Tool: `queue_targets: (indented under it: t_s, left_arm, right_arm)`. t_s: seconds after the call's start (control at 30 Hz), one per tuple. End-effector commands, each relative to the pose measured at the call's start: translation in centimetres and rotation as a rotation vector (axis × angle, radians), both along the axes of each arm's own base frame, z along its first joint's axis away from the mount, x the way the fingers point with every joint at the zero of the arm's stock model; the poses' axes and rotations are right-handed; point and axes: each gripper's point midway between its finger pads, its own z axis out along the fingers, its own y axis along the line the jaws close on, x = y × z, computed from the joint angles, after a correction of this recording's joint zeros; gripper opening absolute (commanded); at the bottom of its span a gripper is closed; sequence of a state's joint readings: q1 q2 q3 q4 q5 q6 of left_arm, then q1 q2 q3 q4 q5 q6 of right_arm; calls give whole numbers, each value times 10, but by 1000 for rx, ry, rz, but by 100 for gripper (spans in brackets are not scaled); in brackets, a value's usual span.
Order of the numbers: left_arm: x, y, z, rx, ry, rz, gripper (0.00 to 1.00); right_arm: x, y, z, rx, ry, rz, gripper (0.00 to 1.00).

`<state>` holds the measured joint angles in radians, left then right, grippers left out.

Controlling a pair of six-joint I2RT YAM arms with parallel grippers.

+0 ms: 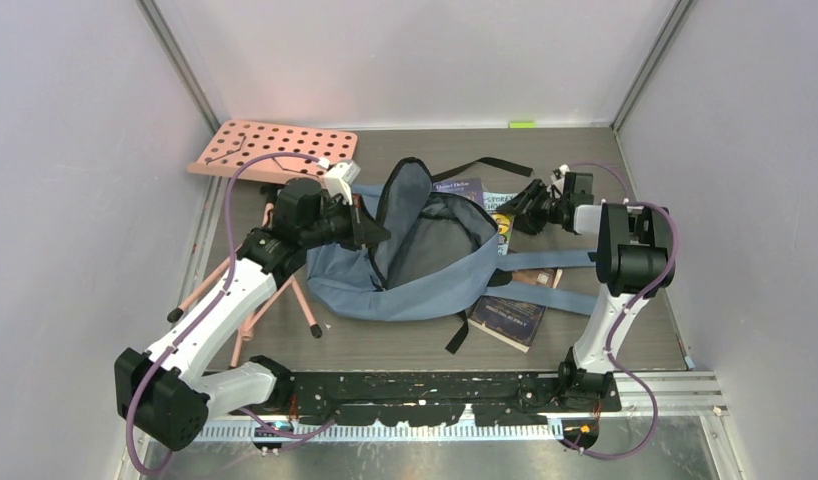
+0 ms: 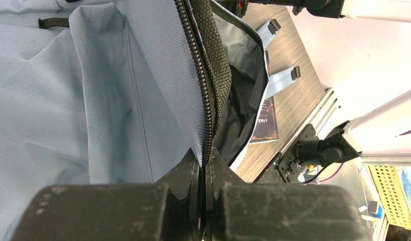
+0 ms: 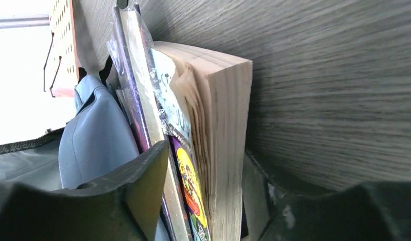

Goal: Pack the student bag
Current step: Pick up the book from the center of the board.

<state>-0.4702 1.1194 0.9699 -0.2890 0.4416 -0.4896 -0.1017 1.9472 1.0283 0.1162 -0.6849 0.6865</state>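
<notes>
The student bag (image 1: 415, 270) lies open-mouthed mid-table, blue-grey with a dark lining. My left gripper (image 1: 370, 232) is shut on its zipper edge at the left rim; in the left wrist view the bag's (image 2: 93, 100) zipper runs straight into the closed left gripper (image 2: 204, 160). My right gripper (image 1: 525, 205) is at a stack of books (image 1: 497, 212) just right of the bag's mouth. In the right wrist view the open right gripper (image 3: 207, 150) straddles a thick paperback (image 3: 223, 100) and thinner books, one finger (image 3: 138, 175) against the thin covers and a slim gap at the other.
A dark book (image 1: 510, 318) lies under the bag's front right corner. A pink pegboard (image 1: 275, 150) sits at the back left, with pink stand legs (image 1: 307, 305) by the left arm. Black and blue straps (image 1: 555, 262) trail to the right. Walls close in on three sides.
</notes>
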Motion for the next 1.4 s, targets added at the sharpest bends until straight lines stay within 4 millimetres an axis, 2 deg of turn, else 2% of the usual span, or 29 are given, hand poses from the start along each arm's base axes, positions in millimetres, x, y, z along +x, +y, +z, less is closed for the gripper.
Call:
queue_targets:
  t_s: [0.0,0.03,0.2,0.27,0.3,0.33,0.37,0.4,0.43,0.47,0.53,0.57,0.6,0.63,0.67,0.7,0.73,0.77,0.8,0.87,0.9,0.97,1.1,1.2,1.23,1.27,1.37]
  left_arm:
    - [6,-4,32,-57,-99,-22,0]
    - [6,-5,31,-55,-97,-23,0]
    - [5,-3,28,-41,-91,-23,0]
    - [5,-1,26,-31,-94,-16,0]
    - [5,0,26,-26,-97,-15,0]
    - [4,1,25,-21,-98,-16,0]
    - [4,2,25,-15,-101,-14,0]
    - [3,4,24,-8,-102,-13,0]
    - [2,5,24,-1,-104,-16,0]
    - [2,6,24,6,-106,-16,0]
    - [0,9,23,22,-114,-15,0]
    - [0,11,22,32,-119,-12,0]
    - [-1,14,21,45,-123,-7,0]
    - [-1,16,21,56,-128,1,0]
    - [-1,18,20,67,-133,9,0]
    - [-1,20,19,75,-136,14,0]
    - [-1,21,19,80,-138,15,0]
    - [-2,22,19,84,-138,12,0]
    - [-3,22,20,88,-140,5,0]
    - [-5,22,19,95,-137,-5,0]
    - [-5,22,20,101,-140,-11,0]
    - [-6,23,19,114,-142,-18,0]
    - [-6,24,15,128,-141,-25,0]
    - [-6,23,13,125,-137,-29,0]
    - [-6,22,12,122,-136,-29,0]
    - [-6,22,11,120,-134,-30,0]
    - [-7,22,10,121,-132,-33,0]
  right_arm:
    - [-6,4,-26,-4,53,-9,50]
    - [-6,4,-25,-2,50,-10,46]
    - [1,3,-6,6,2,-22,9]
    - [3,1,9,-11,-26,-27,2]
    - [7,-2,23,-35,-58,-39,1]
    - [4,-5,27,-58,-53,-39,1]
    - [6,-10,44,-101,-84,-50,1]
    - [4,-13,51,-124,-85,-54,1]
    - [3,-20,69,-174,-104,-68,1]
    - [5,-27,79,-213,-118,-88,1]
    - [3,-36,128,-288,-182,-103,1]
    - [0,-41,137,-330,-189,-100,1]
    - [5,-51,166,-383,-243,-139,1]
    - [-5,-57,168,-434,-212,-128,1]
    - [0,-67,192,-489,-250,-162,1]
    - [-11,-72,190,-543,-210,-135,1]
    - [-7,-82,206,-598,-222,-157,1]
    - [-19,-88,201,-654,-172,-115,1]
    - [-22,-97,205,-724,-142,-92,1]
    - [-20,-110,209,-815,-114,-63,1]
    - [-30,-120,203,-871,-44,-54,1]
    - [-36,-136,199,-980,35,-32,1]
    - [-39,-154,195,-1138,132,11,1]
    - [-37,-149,192,-1197,160,67,1]
    - [-35,-150,184,-1218,184,90,1]
    - [-33,-138,182,-1239,176,139,1]
    - [-25,-126,162,-1277,205,204,1]
